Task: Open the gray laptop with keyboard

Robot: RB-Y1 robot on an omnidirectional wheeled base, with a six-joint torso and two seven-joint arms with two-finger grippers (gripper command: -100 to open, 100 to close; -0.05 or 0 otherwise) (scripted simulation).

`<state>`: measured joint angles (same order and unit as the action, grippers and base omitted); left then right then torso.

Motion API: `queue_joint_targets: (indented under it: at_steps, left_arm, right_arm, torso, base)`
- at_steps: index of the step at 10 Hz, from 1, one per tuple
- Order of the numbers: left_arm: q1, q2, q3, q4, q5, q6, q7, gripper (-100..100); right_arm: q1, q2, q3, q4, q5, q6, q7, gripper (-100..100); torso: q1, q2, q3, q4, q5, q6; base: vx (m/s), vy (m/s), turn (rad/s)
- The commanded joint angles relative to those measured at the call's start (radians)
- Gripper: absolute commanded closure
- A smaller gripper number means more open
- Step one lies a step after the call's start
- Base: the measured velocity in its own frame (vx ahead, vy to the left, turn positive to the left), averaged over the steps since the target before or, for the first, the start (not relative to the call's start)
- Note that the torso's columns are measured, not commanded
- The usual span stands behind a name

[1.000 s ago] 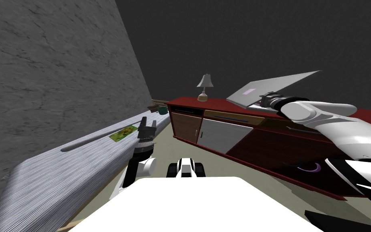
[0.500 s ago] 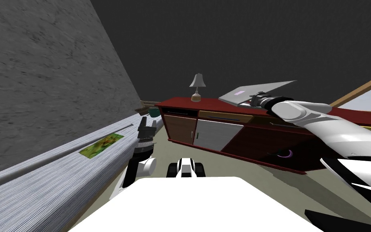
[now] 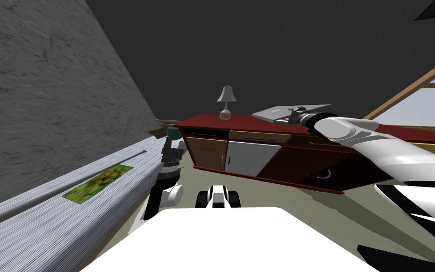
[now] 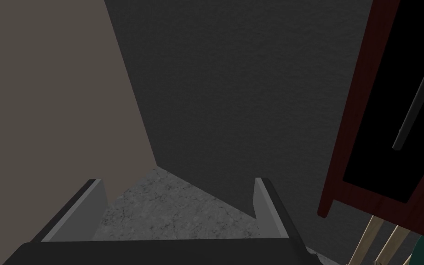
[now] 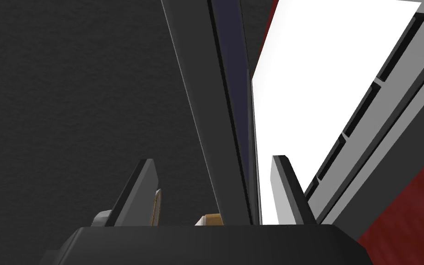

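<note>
Right gripper (image 5: 213,158) first: its two light grey fingers (image 5: 287,193) are spread apart, not squeezing anything. The thin dark grey lid edge of the gray laptop (image 5: 211,115) runs up between them, much closer to one blade than the other, with a gap on both sides. Just beside the lid there's a bright white panel with dark slots along its edge.

From the head camera, the laptop (image 3: 282,112) sits on top of the long dark red sideboard (image 3: 306,165), lid tilted up only a little, and the right gripper (image 3: 296,113) is right at its near edge. A small grey table lamp (image 3: 226,101) stands further along the same top.

The left gripper (image 4: 174,180) hangs low by the grey striped ledge (image 3: 46,222), its fingers (image 4: 91,207) also spread wide with nothing between them.
</note>
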<state>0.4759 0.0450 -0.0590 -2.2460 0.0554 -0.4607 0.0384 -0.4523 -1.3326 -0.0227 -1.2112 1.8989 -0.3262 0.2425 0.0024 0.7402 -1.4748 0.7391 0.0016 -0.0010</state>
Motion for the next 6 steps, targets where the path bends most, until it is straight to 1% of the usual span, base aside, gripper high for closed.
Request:
queue_joint_targets:
  at_steps: [1,2,3,4,5,6]
  left_arm:
    - [0.000,0.000,0.000,0.000,0.000,0.000,0.000,0]
    - [0.000,0.000,0.000,0.000,0.000,0.000,0.000,0]
    - [0.000,0.000,0.000,0.000,0.000,0.000,0.000,0]
    - [0.000,0.000,0.000,0.000,0.000,0.000,0.000,0]
    - [0.000,0.000,0.000,0.000,0.000,0.000,0.000,0]
    - [0.000,0.000,0.000,0.000,0.000,0.000,0.000,0]
  right_arm:
    - [-0.024,-0.033,-0.005,0.008,-0.027,-0.038,0.004,-100]
    - [-0.039,-0.058,-0.013,0.006,-0.030,-0.069,-0.011,-100]
    - [-0.044,-0.067,-0.016,0.005,-0.031,-0.079,-0.016,-100]
    - [-0.031,-0.057,-0.013,0.007,-0.039,-0.066,-0.004,-100]
    - [-0.031,-0.058,-0.014,0.008,-0.042,-0.069,-0.001,0]
    - [-0.030,-0.057,-0.013,0.008,-0.041,-0.070,-0.002,0]
  torso:
    - [-0.002,0.000,0.000,0.000,-0.001,0.001]
    - [-0.003,-0.001,-0.001,0.000,-0.001,0.001]
    - [-0.001,-0.001,0.000,0.001,0.000,0.001]
    - [-0.001,0.000,0.000,0.001,0.001,0.002]
    - [0.000,0.000,0.000,0.000,0.000,0.001]
    - [0.000,0.000,0.000,0.001,0.000,0.001]
  base:
    - [0.005,-0.008,-0.001]
    - [0.003,-0.004,0.012]
    - [0.012,-0.011,0.017]
    - [0.008,-0.008,-0.001]
    - [0.000,0.000,0.000]
    - [0.000,0.000,0.000]
